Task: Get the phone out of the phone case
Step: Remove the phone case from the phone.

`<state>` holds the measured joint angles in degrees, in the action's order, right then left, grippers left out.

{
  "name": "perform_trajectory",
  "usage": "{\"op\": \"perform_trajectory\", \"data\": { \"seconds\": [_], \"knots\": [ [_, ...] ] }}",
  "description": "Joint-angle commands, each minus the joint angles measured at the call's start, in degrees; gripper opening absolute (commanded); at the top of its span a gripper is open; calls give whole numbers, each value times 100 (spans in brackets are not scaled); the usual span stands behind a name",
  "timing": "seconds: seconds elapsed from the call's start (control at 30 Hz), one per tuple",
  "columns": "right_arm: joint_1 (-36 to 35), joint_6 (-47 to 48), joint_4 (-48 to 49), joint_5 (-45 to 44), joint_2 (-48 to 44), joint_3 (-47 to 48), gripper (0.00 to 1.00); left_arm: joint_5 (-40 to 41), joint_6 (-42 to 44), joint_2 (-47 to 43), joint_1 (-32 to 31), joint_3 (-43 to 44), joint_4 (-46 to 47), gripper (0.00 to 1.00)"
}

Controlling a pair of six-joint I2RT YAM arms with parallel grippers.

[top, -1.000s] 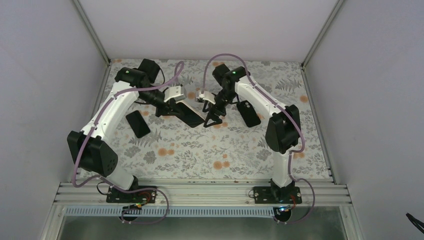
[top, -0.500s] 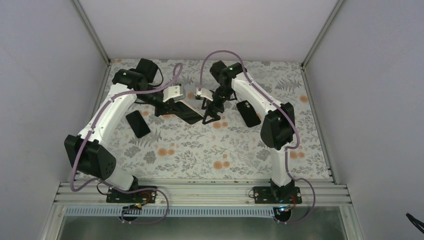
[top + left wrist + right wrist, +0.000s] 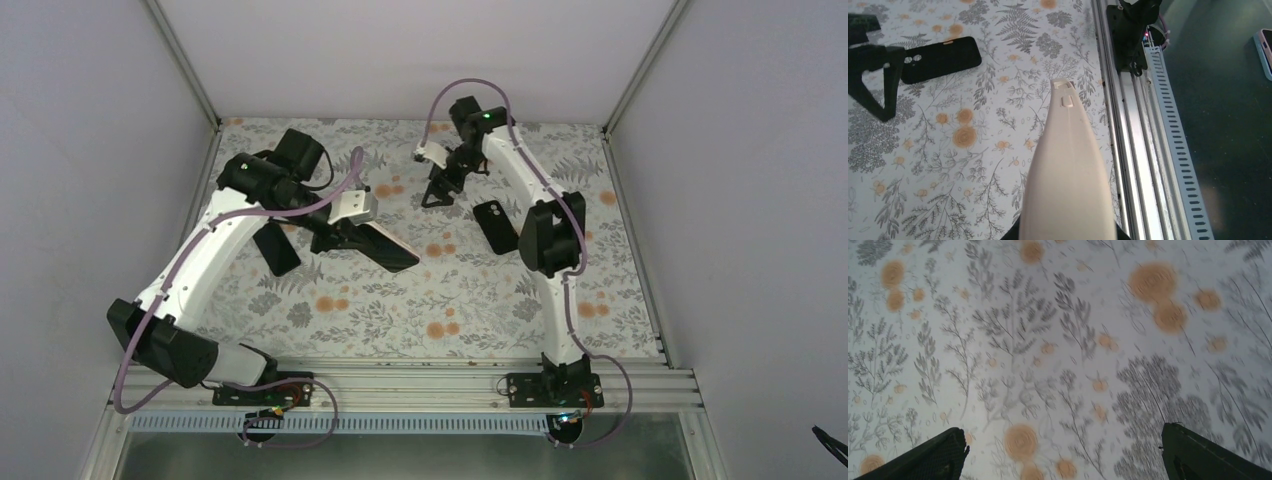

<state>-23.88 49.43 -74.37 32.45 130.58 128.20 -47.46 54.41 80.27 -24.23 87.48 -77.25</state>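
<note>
My left gripper (image 3: pixel 343 234) is shut on a flat phone (image 3: pixel 386 249) with a dark face and a cream-pink edge, holding it tilted above the mat. In the left wrist view that cream edge (image 3: pixel 1068 165), with its button cut-outs, runs out from the left gripper (image 3: pixel 1068 236). I cannot tell whether a case wraps it. A black phone case (image 3: pixel 495 226) with a camera cut-out lies flat to the right, also visible as the phone case (image 3: pixel 940 59). My right gripper (image 3: pixel 438 190) hangs open and empty near the back; its fingers (image 3: pixel 948 455) frame bare mat.
Another black slab (image 3: pixel 275 248) lies flat on the floral mat (image 3: pixel 400 310) under the left arm. The aluminium rail (image 3: pixel 400 385) runs along the near edge, close to the phone's tip in the left wrist view. White walls enclose the sides and back.
The right gripper has pulled away from the phone's end toward the back of the table, still open. The left arm has swung the held phone slightly nearer and to the right.
</note>
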Motion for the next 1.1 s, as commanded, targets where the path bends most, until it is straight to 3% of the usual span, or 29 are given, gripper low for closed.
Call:
{"op": "perform_trajectory", "data": {
  "seconds": [0.0,0.23,0.37,1.07],
  "knots": [
    [188,-63,72,166,-364,-476,96,-384,176,-101,65,8,-54,2],
    [-146,310,119,1009,-2187,-2336,96,-353,310,240,227,123,-56,2],
    [-539,109,329,1122,-2670,-2940,96,-431,328,438,265,222,-53,2],
    [-676,222,269,1426,-2588,-3174,91,-478,357,475,460,282,-53,2]
  ]
}}
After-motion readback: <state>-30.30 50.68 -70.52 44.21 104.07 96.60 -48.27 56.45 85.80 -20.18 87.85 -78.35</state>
